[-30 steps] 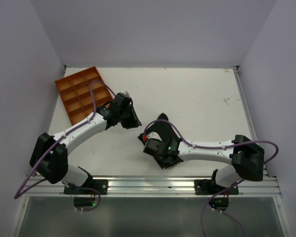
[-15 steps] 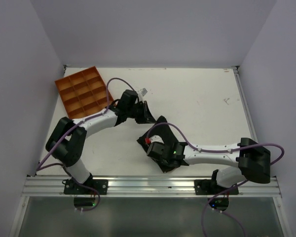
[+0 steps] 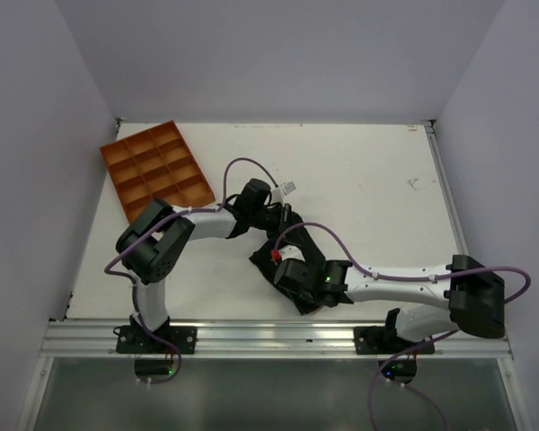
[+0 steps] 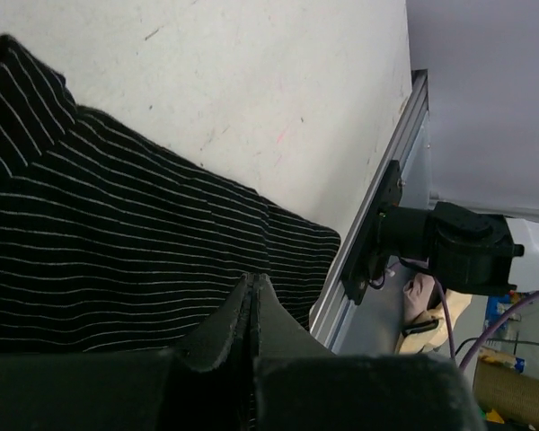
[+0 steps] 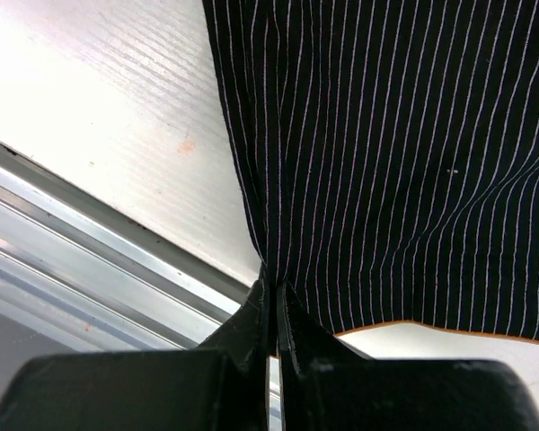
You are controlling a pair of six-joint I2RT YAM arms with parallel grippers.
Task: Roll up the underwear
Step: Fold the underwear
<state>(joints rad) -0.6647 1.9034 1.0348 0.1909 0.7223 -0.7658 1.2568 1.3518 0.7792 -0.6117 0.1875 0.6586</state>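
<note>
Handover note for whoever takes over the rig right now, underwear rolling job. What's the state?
Left end effector: shut, empty, above the underwear.
Right end effector: shut on the near edge, close to the rail.
Underwear: unrolled on the table between the arms, right of the orange tray.
Done: near edge gripped.
Left: the whole roll; no turn of fabric shows.

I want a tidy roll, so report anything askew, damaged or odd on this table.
The orange tray sits at the far-left corner, turned out of square with the table. The underwear lies crooked between the arms, its edge drawn into a pucker where the right fingers pinch it. No damage or spill shows.
</note>
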